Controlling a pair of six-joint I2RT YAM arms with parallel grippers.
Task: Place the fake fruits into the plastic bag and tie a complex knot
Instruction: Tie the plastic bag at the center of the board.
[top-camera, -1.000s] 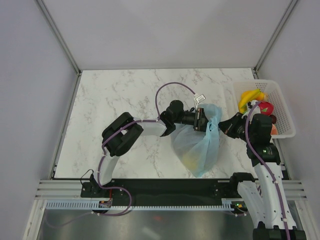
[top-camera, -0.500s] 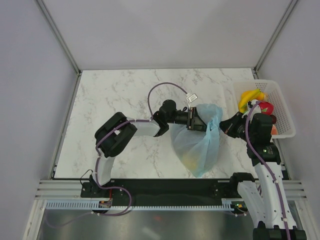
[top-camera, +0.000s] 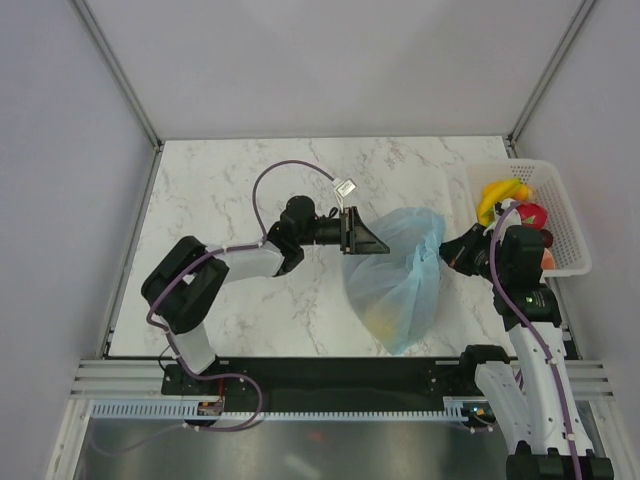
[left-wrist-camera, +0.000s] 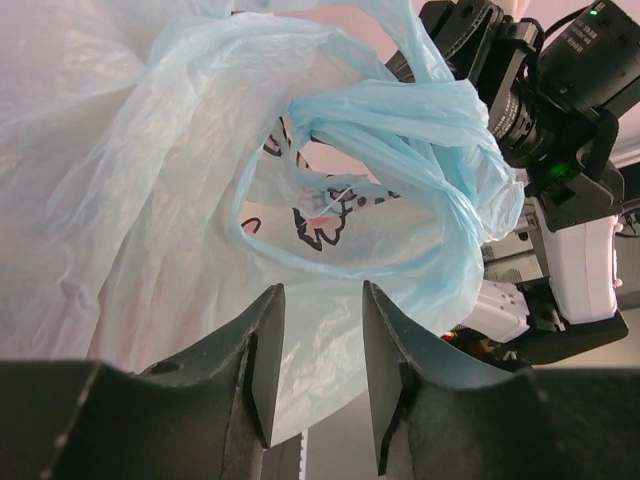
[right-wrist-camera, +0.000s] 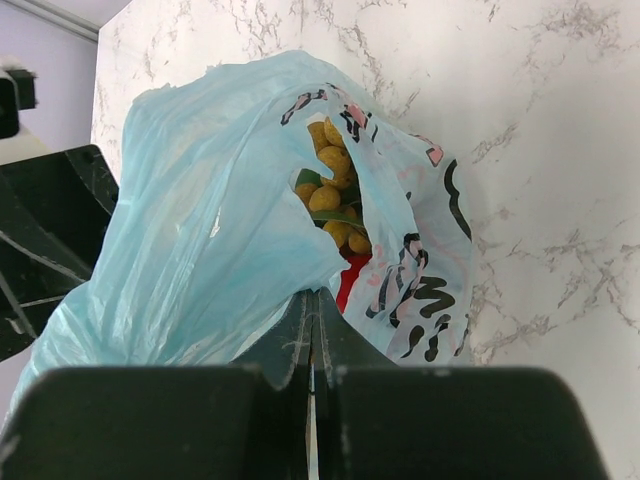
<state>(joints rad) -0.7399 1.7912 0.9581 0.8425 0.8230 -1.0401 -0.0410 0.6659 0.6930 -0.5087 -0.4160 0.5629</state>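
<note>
The light-blue plastic bag (top-camera: 395, 285) lies on the marble table with its mouth toward the back. My right gripper (top-camera: 447, 252) is shut on the bag's edge (right-wrist-camera: 300, 270) at its right side. Through the bag's mouth, the right wrist view shows a tan round cluster (right-wrist-camera: 335, 195) and a red piece (right-wrist-camera: 347, 282) inside. My left gripper (top-camera: 372, 243) is open and empty, just left of the bag's mouth. In the left wrist view its jaws (left-wrist-camera: 320, 300) face a twisted handle loop (left-wrist-camera: 400, 110) without touching it. Yellow bananas (top-camera: 503, 195) and a pink-red dragon fruit (top-camera: 533, 215) lie in the basket.
A white mesh basket (top-camera: 562, 205) stands at the table's right edge, right behind my right arm. The left arm's purple cable (top-camera: 290, 170) arcs above the table's middle. Walls close the table at back and sides.
My left arm has drawn back to the left, away from the bag's mouth, and its gripper now stands off the bag. The right gripper and bag have stayed in place.
</note>
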